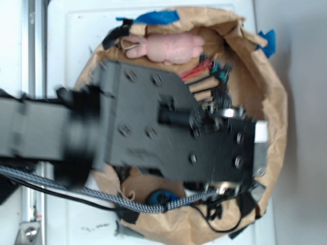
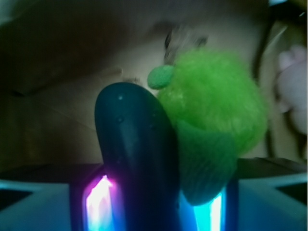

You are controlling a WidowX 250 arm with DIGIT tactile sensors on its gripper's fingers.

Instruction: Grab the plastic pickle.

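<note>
In the wrist view I see the pickle (image 2: 134, 154) standing between the two pads of the gripper (image 2: 154, 204). It is dark green, smooth and glossy, with a rounded top end and a few small bumps on the skin. Its lower part goes down between the pads, which glow pink on one side and blue on the other. The pads are close on both sides of it, so I read the gripper as clamped on the pickle, with a flap of the plush toy (image 2: 216, 106) caught beside it at the blue pad. This toy is fuzzy and yellow-green, and it touches the pickle on that side.

Behind both I see brown paper and, at the edge, a pink soft toy (image 2: 293, 91).

In the exterior view the arm (image 1: 153, 127) covers the middle of a paper bag (image 1: 271, 107), so the pickle is hidden there. The pink toy lies at the top of the bag, and a blue ball (image 1: 161, 198) shows under the arm.
</note>
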